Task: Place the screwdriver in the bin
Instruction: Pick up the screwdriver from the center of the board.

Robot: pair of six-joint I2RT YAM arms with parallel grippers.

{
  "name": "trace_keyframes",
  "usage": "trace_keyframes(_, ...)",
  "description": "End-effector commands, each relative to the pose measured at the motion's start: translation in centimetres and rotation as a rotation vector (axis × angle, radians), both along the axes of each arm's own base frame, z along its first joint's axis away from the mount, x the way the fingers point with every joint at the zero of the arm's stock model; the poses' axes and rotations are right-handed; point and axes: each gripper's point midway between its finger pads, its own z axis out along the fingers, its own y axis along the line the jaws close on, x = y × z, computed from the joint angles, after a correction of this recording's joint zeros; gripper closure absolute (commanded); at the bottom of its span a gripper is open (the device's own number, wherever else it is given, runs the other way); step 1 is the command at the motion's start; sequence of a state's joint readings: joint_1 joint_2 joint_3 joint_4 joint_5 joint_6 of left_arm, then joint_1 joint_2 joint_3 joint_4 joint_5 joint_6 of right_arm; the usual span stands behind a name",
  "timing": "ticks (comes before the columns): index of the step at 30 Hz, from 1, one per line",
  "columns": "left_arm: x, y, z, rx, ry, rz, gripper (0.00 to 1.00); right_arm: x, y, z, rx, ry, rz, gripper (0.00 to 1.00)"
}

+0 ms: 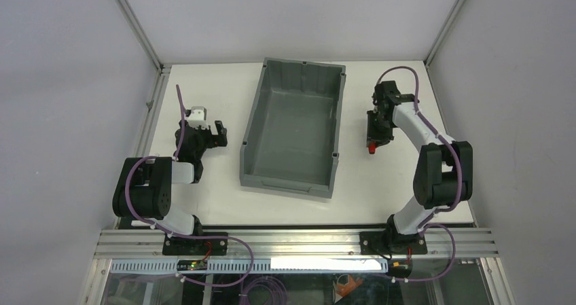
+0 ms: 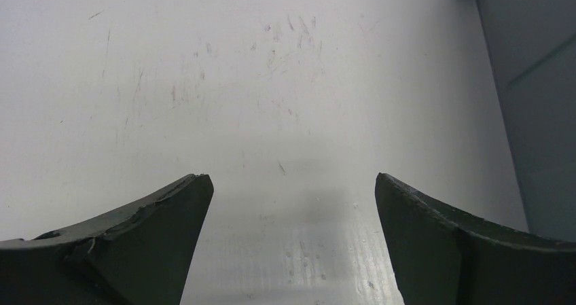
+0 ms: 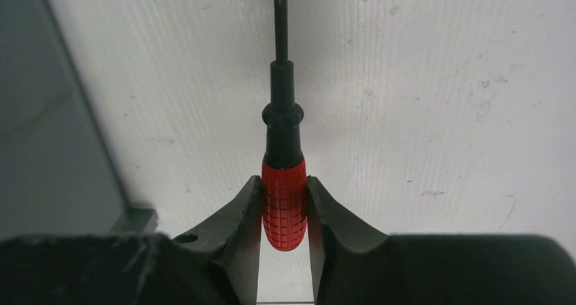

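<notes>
Grey plastic forms the one bin at the centre of the white surface. One screwdriver is present (stubby red ribbed handle, black collar, thin black shaft). The right fingers are clamped on its handle, one on each side, just right of the bin. The left fingers stand wide apart over the surface.

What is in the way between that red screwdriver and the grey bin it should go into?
Nothing loose lies between them. The right pincer grips the screwdriver beside the bin, with only bare table in the gap. The one barrier is the bin's own tall right wall, which it likely must clear.
</notes>
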State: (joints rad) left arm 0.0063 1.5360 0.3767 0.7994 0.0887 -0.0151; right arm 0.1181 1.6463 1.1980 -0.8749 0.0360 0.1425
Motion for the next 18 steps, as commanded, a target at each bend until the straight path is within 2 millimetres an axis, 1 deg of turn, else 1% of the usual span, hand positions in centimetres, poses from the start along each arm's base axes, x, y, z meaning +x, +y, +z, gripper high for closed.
trace_keyframes(1,0.2,-0.6,1.6,-0.015,-0.055,-0.023,0.01,1.1,1.8,4.9,0.115,-0.114,-0.004,1.00)
trace_keyframes(7,0.2,-0.6,1.6,-0.015,-0.054,-0.023,0.01,1.5,3.7,9.1,0.227,-0.186,0.004,1.00)
trace_keyframes(18,0.2,-0.6,1.6,-0.015,-0.055,-0.023,0.01,1.8,5.9,15.6,0.374,-0.276,-0.021,1.00)
